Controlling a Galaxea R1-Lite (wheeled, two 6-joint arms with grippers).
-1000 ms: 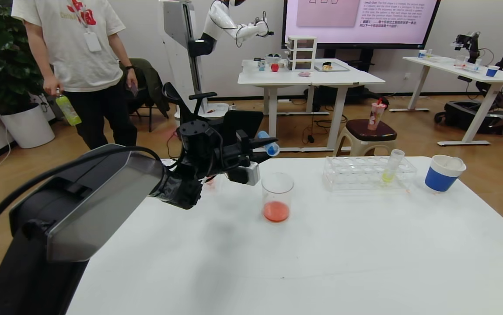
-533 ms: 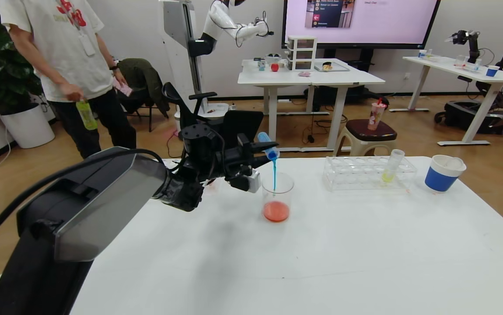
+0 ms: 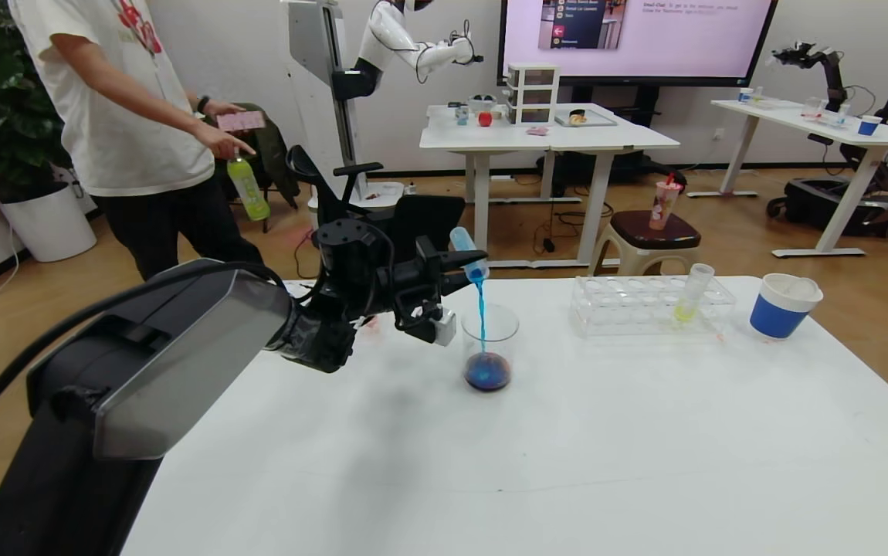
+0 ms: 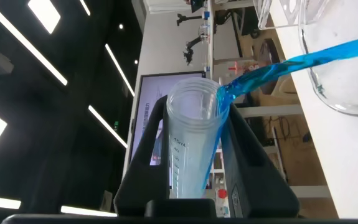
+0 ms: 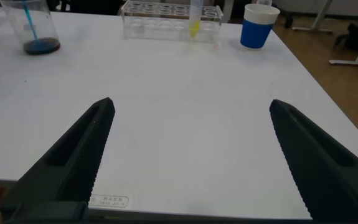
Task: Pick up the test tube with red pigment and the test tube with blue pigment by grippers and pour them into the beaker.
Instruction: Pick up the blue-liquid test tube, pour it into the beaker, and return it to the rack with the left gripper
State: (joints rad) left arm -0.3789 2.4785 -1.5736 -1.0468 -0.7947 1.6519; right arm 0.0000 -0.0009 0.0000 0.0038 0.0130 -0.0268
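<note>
The slim clear plastic test tube with blue pigment (image 3: 469, 252), clamped tilted in the black left gripper (image 3: 444, 272), streams blue into the clear glass beaker (image 3: 489, 345) just below; the right gripper (image 5: 188, 155) gapes wide, empty, above the white counter (image 3: 567, 448).

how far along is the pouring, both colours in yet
Nearly. The beaker holds dark liquid, blue over reddish, which suggests red went in first. In hand: the left gripper is shut on the test tube with blue pigment, tipped over the beaker, a blue stream falling in. The right gripper is open, away from the work. Left: finish emptying the tube.
</note>
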